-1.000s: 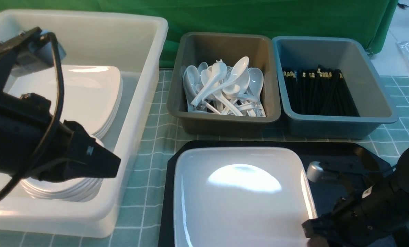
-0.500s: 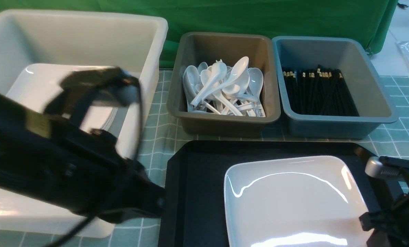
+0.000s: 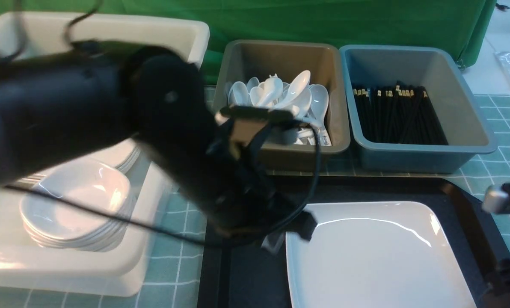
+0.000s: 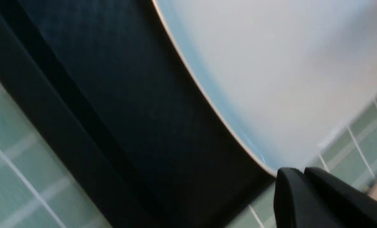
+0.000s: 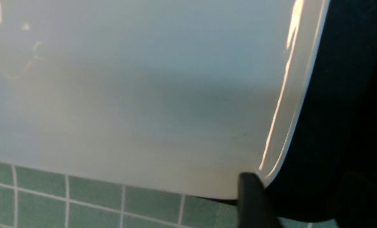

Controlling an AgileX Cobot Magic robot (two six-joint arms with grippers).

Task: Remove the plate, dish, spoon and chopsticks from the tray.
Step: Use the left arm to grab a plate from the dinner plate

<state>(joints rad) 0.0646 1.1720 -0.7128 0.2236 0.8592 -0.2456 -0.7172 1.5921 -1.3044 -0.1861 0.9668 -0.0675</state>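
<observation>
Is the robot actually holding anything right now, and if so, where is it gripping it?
Cannot be told. The right tool sits at one corner of the plate, the left tool by its far left corner; neither grip shows.

left arm (image 3: 88, 107) blurred, plate (image 3: 375, 256) cut off below

Table (image 3: 191, 171): was covered by a green cloth with a white grid.
White tub (image 3: 165, 30): stood large on the left side.
Grey tub (image 3: 280, 55): sat at the far middle.
Blue tub (image 3: 392, 60): sat just beside the grey tub, on its right.
Tray (image 3: 246, 278): lay nearest, in front of both smaller tubs.
</observation>
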